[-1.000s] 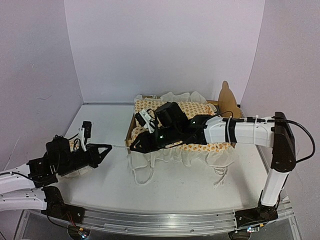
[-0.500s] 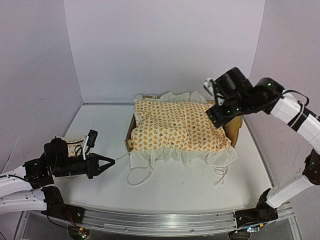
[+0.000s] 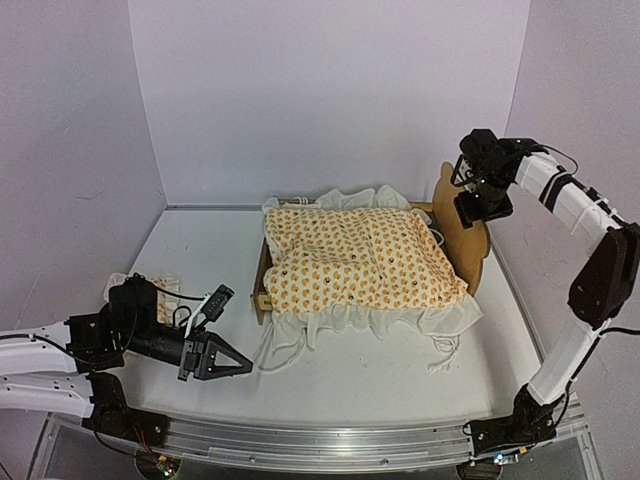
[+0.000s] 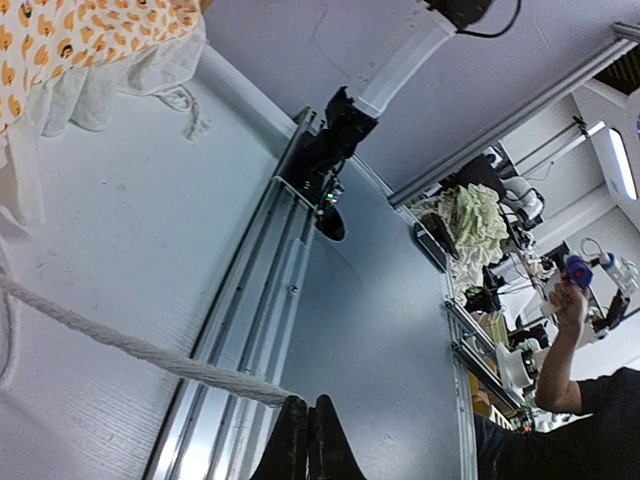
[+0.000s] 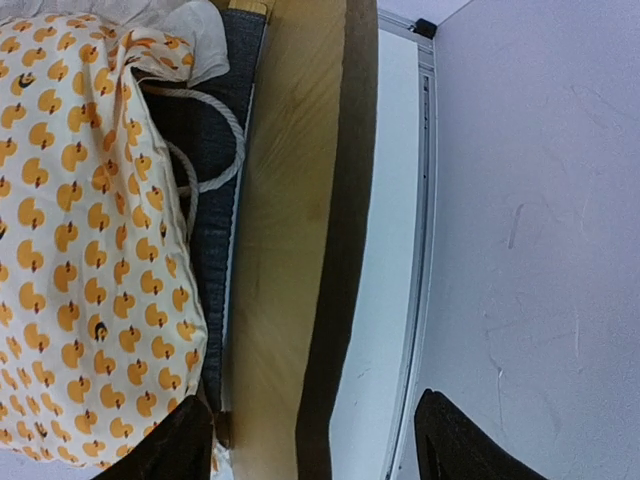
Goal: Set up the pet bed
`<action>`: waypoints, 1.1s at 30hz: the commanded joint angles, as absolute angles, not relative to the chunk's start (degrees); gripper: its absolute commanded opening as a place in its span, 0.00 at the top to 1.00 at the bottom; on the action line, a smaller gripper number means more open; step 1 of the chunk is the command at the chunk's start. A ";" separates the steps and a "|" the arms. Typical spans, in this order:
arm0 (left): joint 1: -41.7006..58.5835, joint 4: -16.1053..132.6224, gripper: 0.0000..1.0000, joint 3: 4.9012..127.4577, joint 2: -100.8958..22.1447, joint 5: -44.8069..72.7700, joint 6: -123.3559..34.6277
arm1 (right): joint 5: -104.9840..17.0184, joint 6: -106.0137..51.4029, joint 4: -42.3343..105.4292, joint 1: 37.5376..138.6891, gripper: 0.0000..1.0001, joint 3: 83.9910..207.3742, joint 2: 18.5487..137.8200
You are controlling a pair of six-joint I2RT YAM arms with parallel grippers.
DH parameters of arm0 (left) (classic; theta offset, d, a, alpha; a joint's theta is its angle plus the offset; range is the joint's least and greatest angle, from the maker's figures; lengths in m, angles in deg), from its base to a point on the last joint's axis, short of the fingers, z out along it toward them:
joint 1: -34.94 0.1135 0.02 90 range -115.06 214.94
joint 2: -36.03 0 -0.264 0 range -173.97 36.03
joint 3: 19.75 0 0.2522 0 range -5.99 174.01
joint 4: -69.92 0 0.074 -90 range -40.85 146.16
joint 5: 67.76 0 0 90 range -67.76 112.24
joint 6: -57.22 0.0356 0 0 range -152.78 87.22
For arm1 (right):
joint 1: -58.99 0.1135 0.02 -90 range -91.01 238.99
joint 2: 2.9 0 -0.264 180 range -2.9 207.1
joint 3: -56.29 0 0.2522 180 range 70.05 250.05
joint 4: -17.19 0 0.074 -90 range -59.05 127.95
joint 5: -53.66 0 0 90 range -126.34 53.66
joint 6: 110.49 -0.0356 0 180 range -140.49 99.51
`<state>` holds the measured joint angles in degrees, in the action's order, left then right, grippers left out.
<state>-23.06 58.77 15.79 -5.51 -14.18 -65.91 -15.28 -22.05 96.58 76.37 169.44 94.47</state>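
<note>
Left gripper [image 3: 232, 362]: pinched shut on a white tie cord [image 4: 130, 345] of the mattress cover [image 3: 365, 255], low over the desk [image 3: 360, 400] off the bed's near foot corner. Right gripper [image 3: 478, 208]: jaws wide, holding nothing, poised over the top edge of the headboard [image 5: 290, 250] with one finger to each side. Pet bed [image 3: 262, 285]: mid-desk, foot end toward the left arm, headboard toward the right, with the cover spread over it and its ruffle and loose ties spilling onto the desk. Pillow [image 3: 165, 300]: beside the left arm, well apart from the bed. Step in hand, as judged: drawing the cover square on the frame by its tie. Handling note: pull the cord low and gently, since the light frame may slide or tip; closing the right gripper on the headboard first would steady it. Markings: orange print on the cover and pillow only; no brand, label or legible writing.
</note>
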 commanded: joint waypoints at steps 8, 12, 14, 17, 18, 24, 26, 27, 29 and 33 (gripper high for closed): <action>-29.71 68.90 1.00 19.61 -10.90 -15.84 -68.08 | -28.73 -15.94 95.25 65.06 0.90 191.09 111.66; -29.73 68.75 1.00 15.24 -8.73 -3.57 -71.68 | -26.50 -14.02 94.54 63.22 1.00 200.06 119.80; -29.83 68.78 1.00 12.57 -7.85 2.08 -75.19 | -26.17 -13.83 94.53 62.79 1.00 203.59 122.28; -29.83 68.92 1.00 10.67 -10.66 4.70 -77.17 | -28.82 -16.09 97.21 62.95 0.69 207.42 121.82; -29.83 68.97 1.00 10.74 -12.60 3.97 -76.53 | -29.39 -17.22 98.22 63.31 0.54 207.35 120.24; -29.83 69.16 1.00 13.02 -24.50 -0.79 -74.11 | -16.85 -11.82 102.37 74.08 0.12 200.96 105.84; -29.81 69.45 1.00 13.04 -26.02 -1.09 -73.92 | -15.02 -10.35 100.63 80.64 0.07 196.43 101.98; -29.79 69.69 1.00 12.92 -26.24 -1.41 -73.84 | -15.75 -10.19 99.44 83.81 0.05 194.54 101.02; -29.83 69.90 1.00 12.47 -26.21 -1.71 -73.80 | -19.47 -10.14 96.13 89.83 0.02 190.50 100.59; -29.83 70.29 1.00 11.64 -26.17 -1.89 -74.34 | -26.05 -10.21 86.90 99.79 0.02 188.84 106.17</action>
<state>-29.64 66.88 10.76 -26.56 -0.63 -74.72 -21.53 -11.15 95.90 94.60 190.34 100.85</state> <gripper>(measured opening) 0.009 0.983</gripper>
